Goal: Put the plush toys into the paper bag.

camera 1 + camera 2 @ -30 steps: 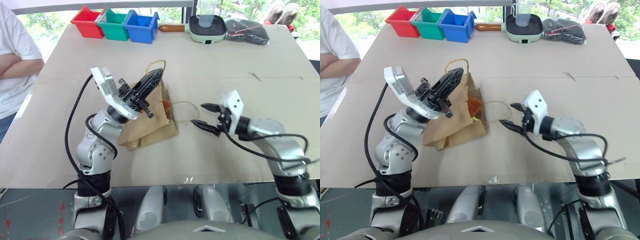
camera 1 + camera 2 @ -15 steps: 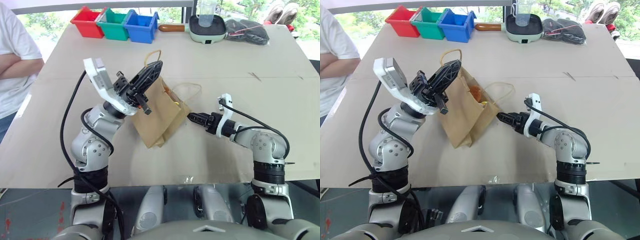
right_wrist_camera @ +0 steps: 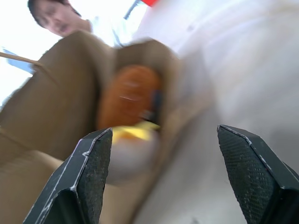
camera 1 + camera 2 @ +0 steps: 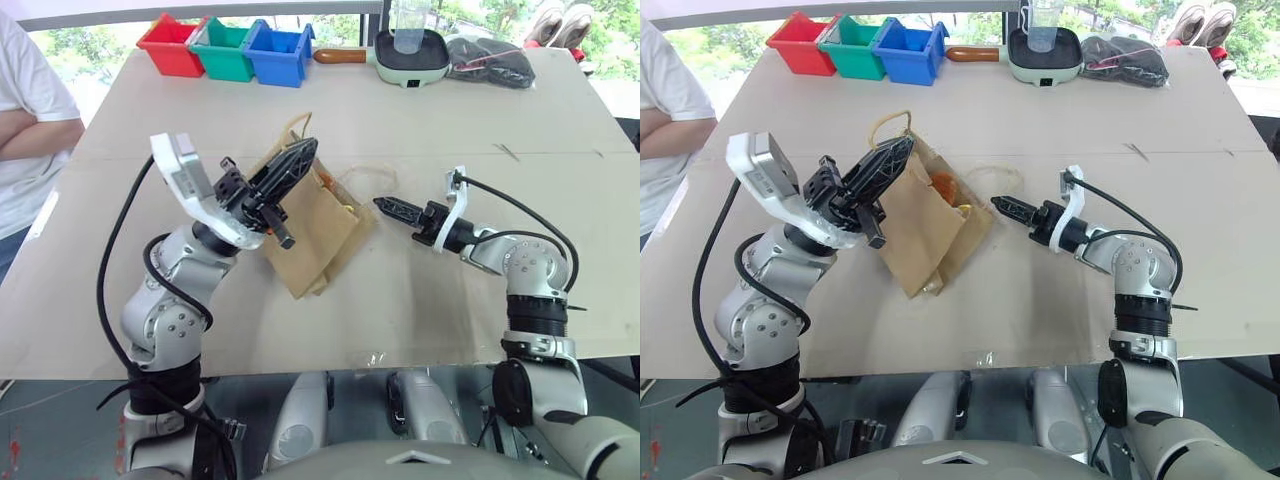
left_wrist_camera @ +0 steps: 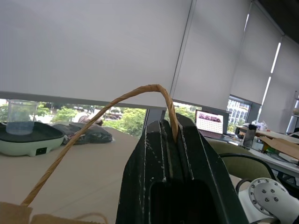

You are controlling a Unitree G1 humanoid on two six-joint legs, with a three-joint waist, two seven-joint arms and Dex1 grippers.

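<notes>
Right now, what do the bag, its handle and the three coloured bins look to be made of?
The bag: matte brown kraft paper, creased and folded. Its handle: tan twisted paper cord, judging by the spiral ribbing. The bins: probably moulded plastic, smooth and evenly coloured red, green, blue.

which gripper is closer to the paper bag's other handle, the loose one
Right. The right gripper, open, points at the loose handle beside the paper bag mouth. The left gripper is shut on the far handle.
</notes>
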